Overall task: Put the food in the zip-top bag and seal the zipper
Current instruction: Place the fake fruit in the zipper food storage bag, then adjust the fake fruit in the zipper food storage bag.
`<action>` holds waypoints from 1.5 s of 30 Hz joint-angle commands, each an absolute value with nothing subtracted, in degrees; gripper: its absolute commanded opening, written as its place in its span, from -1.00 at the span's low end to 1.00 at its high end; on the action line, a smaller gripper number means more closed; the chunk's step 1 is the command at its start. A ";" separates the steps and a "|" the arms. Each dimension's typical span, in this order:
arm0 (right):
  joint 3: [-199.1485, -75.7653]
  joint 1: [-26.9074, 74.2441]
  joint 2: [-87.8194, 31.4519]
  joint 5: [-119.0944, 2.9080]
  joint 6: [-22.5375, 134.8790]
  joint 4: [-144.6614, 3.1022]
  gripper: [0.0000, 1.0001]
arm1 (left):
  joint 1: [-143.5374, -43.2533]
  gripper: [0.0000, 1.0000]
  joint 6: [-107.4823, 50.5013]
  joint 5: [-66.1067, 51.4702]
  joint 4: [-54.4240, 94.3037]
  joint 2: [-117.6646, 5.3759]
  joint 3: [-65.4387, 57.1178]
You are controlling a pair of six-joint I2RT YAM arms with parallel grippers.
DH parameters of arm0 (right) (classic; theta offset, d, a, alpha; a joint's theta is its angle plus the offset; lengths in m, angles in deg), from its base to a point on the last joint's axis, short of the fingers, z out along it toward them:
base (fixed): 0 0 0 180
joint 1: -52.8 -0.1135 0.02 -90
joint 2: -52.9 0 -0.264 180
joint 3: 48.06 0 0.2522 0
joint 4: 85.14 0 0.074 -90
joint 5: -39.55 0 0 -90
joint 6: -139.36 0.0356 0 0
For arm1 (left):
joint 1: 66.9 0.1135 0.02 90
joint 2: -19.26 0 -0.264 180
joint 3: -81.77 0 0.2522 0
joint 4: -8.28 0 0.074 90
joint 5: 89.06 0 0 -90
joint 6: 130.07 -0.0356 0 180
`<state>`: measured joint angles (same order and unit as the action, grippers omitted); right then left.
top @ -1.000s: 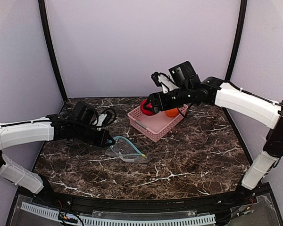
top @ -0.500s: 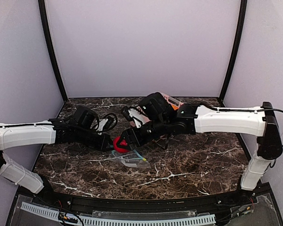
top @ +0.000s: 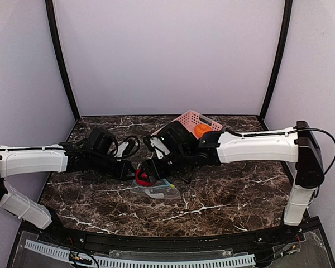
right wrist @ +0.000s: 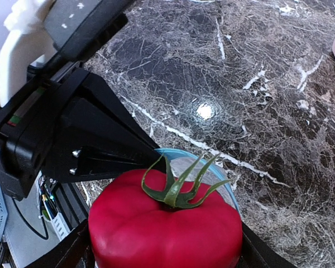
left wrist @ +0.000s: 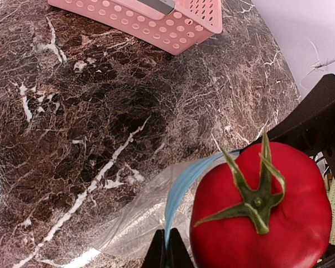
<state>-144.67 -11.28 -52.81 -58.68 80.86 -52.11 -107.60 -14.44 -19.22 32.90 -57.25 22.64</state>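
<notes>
The clear zip-top bag (top: 159, 191) lies on the marble table, its teal-blue zipper (left wrist: 181, 190) curved open. My left gripper (left wrist: 167, 251) is shut on the zipper edge and holds the mouth up. My right gripper (top: 142, 176) is shut on the red toy tomato (right wrist: 164, 229), which has a green stem, and holds it right at the bag's mouth (right wrist: 212, 162). The tomato also fills the lower right of the left wrist view (left wrist: 262, 223). The orange food (top: 202, 130) sits in the pink basket.
The pink slotted basket (top: 192, 119) stands at the back centre, behind my right arm; it also shows in the left wrist view (left wrist: 156, 28). The left arm's black body (right wrist: 72, 128) is close beside the tomato. Black frame posts stand at both back corners.
My right arm carried the red tomato from the pink basket leftward and down to the bag's mouth. My left gripper stayed holding the bag's edge.
</notes>
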 commanded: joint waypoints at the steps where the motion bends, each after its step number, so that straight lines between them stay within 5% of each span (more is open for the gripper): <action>1: -145.89 -12.34 -55.21 -54.06 82.20 -50.97 0.12 | -107.41 -0.99 -15.20 -20.19 31.87 -56.54 24.02; 22: -152.64 -13.90 -59.56 -42.84 83.38 -32.64 0.15 | -107.41 -0.99 -15.11 -19.38 31.96 -51.30 22.76; 33: -152.91 -14.13 -56.14 -45.86 81.79 -34.15 0.70 | -107.41 -0.99 -14.24 -19.83 31.21 -51.24 23.25; 45: -151.56 -14.18 -50.03 -46.60 82.64 -36.05 0.85 | -107.39 -0.99 -14.14 -18.57 31.78 -51.84 23.89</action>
